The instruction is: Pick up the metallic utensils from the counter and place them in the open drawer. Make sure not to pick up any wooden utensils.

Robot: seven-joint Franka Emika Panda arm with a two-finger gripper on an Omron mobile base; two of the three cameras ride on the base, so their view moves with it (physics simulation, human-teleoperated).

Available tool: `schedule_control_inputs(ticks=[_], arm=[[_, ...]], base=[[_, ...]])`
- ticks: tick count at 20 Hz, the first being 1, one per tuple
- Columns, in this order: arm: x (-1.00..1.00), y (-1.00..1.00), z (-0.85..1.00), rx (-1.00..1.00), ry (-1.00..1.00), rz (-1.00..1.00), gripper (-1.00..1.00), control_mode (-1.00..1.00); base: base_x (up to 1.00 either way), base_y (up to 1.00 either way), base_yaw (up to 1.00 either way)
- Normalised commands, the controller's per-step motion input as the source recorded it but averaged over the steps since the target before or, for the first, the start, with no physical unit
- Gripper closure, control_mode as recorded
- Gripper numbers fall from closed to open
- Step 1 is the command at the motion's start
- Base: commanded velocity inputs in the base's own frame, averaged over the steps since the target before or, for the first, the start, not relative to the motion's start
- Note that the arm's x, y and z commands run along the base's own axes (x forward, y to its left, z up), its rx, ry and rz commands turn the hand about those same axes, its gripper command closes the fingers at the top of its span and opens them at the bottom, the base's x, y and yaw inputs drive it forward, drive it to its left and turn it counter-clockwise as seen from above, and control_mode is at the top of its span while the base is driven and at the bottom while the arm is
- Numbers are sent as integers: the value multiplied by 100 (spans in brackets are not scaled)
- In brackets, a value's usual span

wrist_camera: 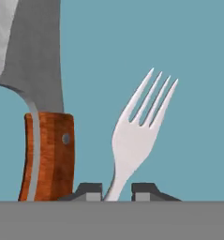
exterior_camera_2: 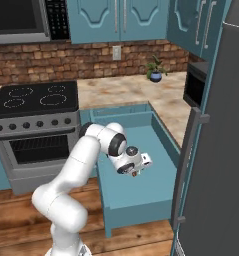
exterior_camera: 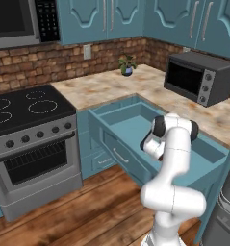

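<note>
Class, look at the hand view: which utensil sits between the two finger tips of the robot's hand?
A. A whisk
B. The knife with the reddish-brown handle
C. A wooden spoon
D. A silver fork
D. The silver fork has its stem running down between the finger tips of the hand, tines pointing away over the teal inside of the open drawer, while the knife with the reddish-brown handle lies off to the side.

Fork [wrist_camera: 137, 140] and knife [wrist_camera: 45, 154] lie side by side in the drawer [exterior_camera: 131, 126], knife left of fork in hand view; stove [exterior_camera: 27, 110] left of drawer, oven [exterior_camera: 199, 77] on counter [exterior_camera: 107, 86] behind it.
</note>
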Motion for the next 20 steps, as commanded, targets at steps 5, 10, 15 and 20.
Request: schedule_control_inputs(ticks=[5, 10, 15, 20], arm=[[-5, 17, 14, 0, 0, 0, -100, -100], [-2, 27, 51, 0, 0, 0, -100, -100], [-6, 41, 58, 1, 3, 0, -100, -100], [-42, 28, 57, 6, 0, 0, -100, -100]], base=[[0, 0, 0], [0, 0, 0], [0, 0, 0], [0, 0, 0]])
